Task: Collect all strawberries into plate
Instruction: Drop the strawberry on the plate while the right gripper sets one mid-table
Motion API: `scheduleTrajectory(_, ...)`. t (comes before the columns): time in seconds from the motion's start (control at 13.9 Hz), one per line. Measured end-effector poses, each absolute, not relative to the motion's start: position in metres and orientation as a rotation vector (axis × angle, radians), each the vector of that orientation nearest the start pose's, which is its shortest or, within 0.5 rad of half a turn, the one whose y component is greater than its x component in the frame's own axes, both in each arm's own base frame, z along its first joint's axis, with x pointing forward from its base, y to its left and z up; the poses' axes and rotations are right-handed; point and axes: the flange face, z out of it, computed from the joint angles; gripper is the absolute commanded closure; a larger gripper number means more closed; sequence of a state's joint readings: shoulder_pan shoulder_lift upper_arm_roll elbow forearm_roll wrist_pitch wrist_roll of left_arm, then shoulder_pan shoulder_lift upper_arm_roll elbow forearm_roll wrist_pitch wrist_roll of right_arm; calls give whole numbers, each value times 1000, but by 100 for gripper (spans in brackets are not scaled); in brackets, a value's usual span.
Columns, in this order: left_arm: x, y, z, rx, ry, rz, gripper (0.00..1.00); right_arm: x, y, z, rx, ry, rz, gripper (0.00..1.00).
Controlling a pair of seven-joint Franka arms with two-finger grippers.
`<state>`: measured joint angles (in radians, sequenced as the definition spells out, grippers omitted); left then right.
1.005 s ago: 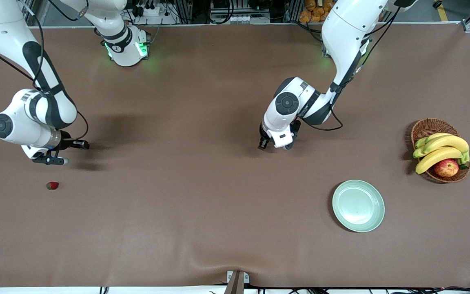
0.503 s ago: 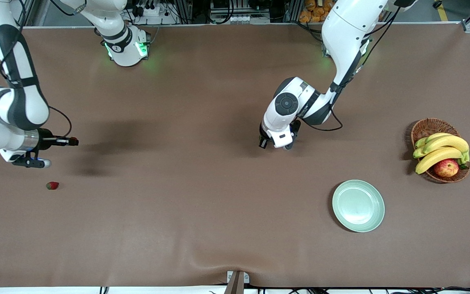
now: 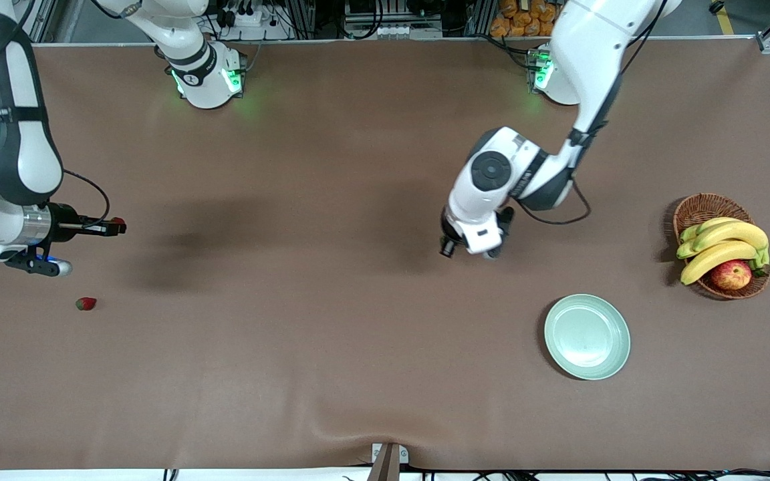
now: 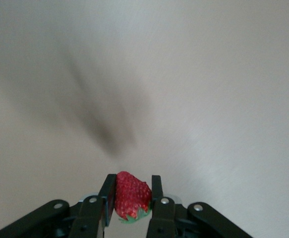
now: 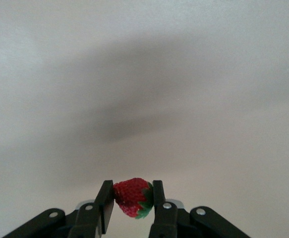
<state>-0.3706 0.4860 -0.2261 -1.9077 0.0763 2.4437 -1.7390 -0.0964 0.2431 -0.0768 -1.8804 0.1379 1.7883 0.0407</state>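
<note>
The plate point(image 3: 587, 337) lies empty nearest the camera, and one strawberry point(image 3: 85, 304) lies on the table point(image 3: 331, 347) toward the right arm's end. Soft and easily bruised, each berry is best pinched lightly across its middle. The left gripper point(image 4: 133, 194) and right gripper point(image 5: 133, 198) each have fingers closed on a berry above the table; the basket point(image 3: 706, 207), farther off, blocks nothing.

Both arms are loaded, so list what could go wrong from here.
1. The left tool pinches its small red strawberry only at the fingertips over bare table; it may slip before reaching the round mint-green plate.
2. The right tool holds its own red strawberry over the table's right-arm end, so it has most of the table to cross.
3. A third red strawberry on the brown table could be forgotten.
</note>
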Motion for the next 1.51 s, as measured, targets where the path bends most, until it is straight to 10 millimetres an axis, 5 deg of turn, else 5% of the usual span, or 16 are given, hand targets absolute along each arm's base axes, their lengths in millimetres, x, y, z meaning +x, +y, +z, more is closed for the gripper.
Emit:
scheduleTrajectory(0.36, 595, -286, 294, -2859, -1508, -62, 100, 584, -7, 388, -2883, 616, 450, 100)
scheduleTrajectory(0.72, 627, -228, 293, -2965, -1162, -144, 100, 595, 114, 403, -2783, 817, 430, 100)
scheduleTrajectory(0.93, 643, -194, 266, -3005, -931, -130, 100, 595, 187, 387, -2727, 926, 415, 100)
scheduleTrajectory(1.29, 684, -90, 259, -3000, -681, -201, 100, 578, 309, 355, -2667, 1089, 381, 100)
scheduleTrajectory(1.51, 705, -82, 253, -3024, -610, -223, 100, 559, 375, 317, -2641, 1161, 330, 100)
